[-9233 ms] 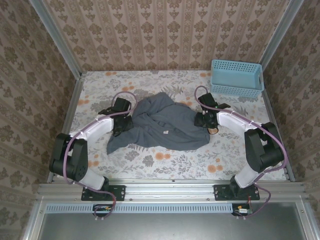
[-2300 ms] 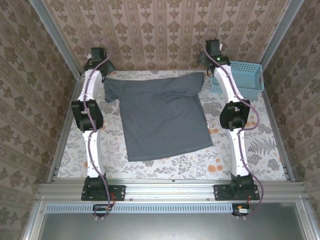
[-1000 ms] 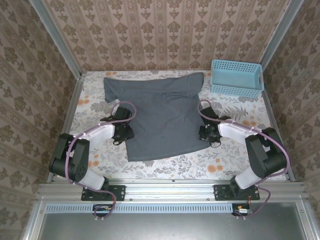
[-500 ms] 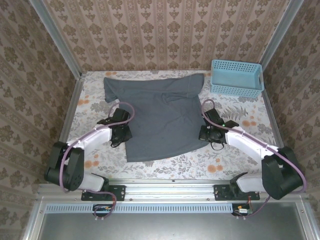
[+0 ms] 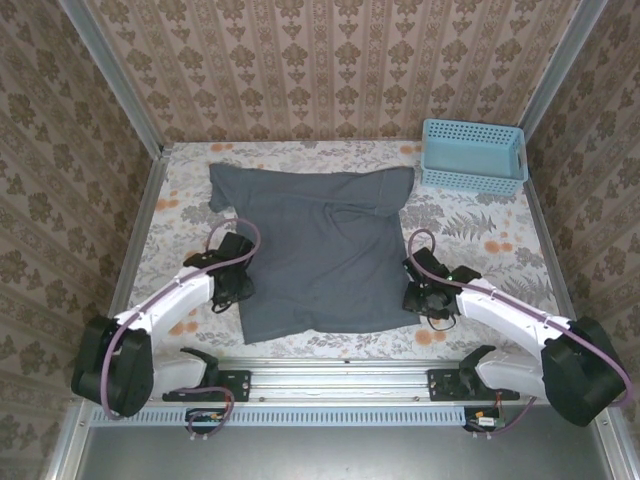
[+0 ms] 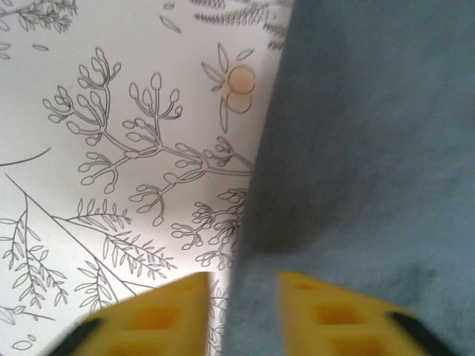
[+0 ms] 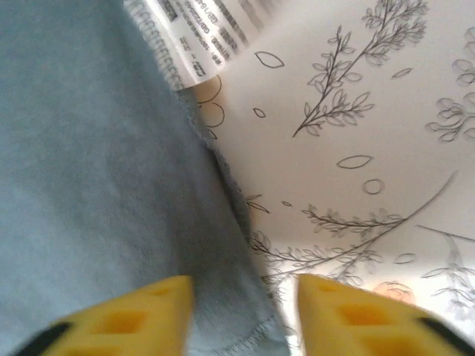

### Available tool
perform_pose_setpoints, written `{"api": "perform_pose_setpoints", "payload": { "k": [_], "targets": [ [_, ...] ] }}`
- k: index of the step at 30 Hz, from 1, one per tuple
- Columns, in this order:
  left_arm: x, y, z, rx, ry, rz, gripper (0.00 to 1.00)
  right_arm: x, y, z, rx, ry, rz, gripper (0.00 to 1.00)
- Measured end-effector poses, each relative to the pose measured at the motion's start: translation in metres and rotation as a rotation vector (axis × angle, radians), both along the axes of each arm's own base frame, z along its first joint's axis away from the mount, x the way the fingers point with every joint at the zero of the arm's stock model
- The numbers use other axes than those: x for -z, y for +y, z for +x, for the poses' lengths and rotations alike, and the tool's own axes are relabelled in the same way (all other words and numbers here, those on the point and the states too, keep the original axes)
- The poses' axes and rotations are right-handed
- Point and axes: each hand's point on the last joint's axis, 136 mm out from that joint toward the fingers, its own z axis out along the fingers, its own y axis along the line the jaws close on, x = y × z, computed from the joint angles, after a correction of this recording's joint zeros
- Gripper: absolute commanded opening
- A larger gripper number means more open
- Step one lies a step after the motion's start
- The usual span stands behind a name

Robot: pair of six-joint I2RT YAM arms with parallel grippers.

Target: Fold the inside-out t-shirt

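The t-shirt (image 5: 320, 250) lies flat in the middle of the table (image 5: 490, 250), its hem (image 5: 325, 328) now nearer than half a second ago. The left gripper (image 5: 237, 285) and right gripper (image 5: 418, 292) flank it near the hem. Both were clamped a moment ago and now stand parted astride its side edges. The spreading looks done, so folding can begin.

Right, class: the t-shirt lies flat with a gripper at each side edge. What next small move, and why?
Probably raise both grippers clear of the cloth. The left gripper and right gripper stand open astride the side edges of the t-shirt, which lies flat and spread, so nothing is held; a fresh grip for the fold would follow.
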Motion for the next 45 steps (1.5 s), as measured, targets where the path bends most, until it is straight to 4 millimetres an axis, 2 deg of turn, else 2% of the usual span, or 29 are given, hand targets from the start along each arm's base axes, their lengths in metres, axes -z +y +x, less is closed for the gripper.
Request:
{"api": "perform_pose_setpoints", "payload": {
  "k": [3, 5, 7, 10, 16, 19, 22, 27, 34, 36, 40, 45],
  "targets": [
    [-0.013, -0.002, 0.005, 0.025, -0.032, 0.01, 0.61, -0.03, 0.011, 0.011, -0.076, -0.079, -0.045, 0.58],
    [-0.032, -0.011, 0.013, 0.064, -0.103, 0.008, 0.69, -0.05, 0.023, 0.015, -0.119, -0.144, -0.035, 0.58],
    [-0.048, -0.024, 0.016, 0.118, -0.164, -0.004, 0.73, -0.055, 0.03, 0.01, -0.149, -0.162, -0.028, 0.56],
    [-0.059, -0.044, 0.015, 0.201, -0.213, -0.002, 0.76, -0.046, 0.039, -0.004, -0.19, -0.134, -0.037, 0.55],
    [-0.047, -0.066, 0.008, 0.314, -0.194, 0.034, 0.79, -0.016, 0.051, -0.036, -0.264, -0.04, -0.086, 0.51],
    [-0.044, -0.076, 0.007, 0.346, -0.206, 0.029, 0.79, -0.006, 0.064, -0.044, -0.303, -0.017, -0.094, 0.47],
    [-0.044, -0.08, 0.008, 0.359, -0.225, 0.025, 0.82, 0.001, 0.083, -0.051, -0.375, -0.014, -0.089, 0.48],
    [-0.046, -0.06, 0.008, 0.298, -0.264, 0.036, 0.83, -0.001, 0.137, -0.057, -0.547, -0.068, -0.034, 0.49],
    [-0.065, 0.015, 0.018, -0.016, -0.357, -0.032, 0.85, 0.004, 0.211, -0.055, -0.76, -0.107, -0.035, 0.5],
    [-0.067, 0.029, 0.018, -0.08, -0.368, -0.051, 0.85, 0.004, 0.227, -0.056, -0.804, -0.114, -0.034, 0.52],
    [-0.067, 0.038, 0.018, -0.123, -0.365, -0.094, 0.85, 0.008, 0.241, -0.057, -0.869, -0.12, -0.048, 0.55],
    [-0.059, 0.035, 0.014, -0.115, -0.338, -0.125, 0.87, 0.014, 0.245, -0.056, -0.89, -0.118, -0.076, 0.53]
  ]
}}
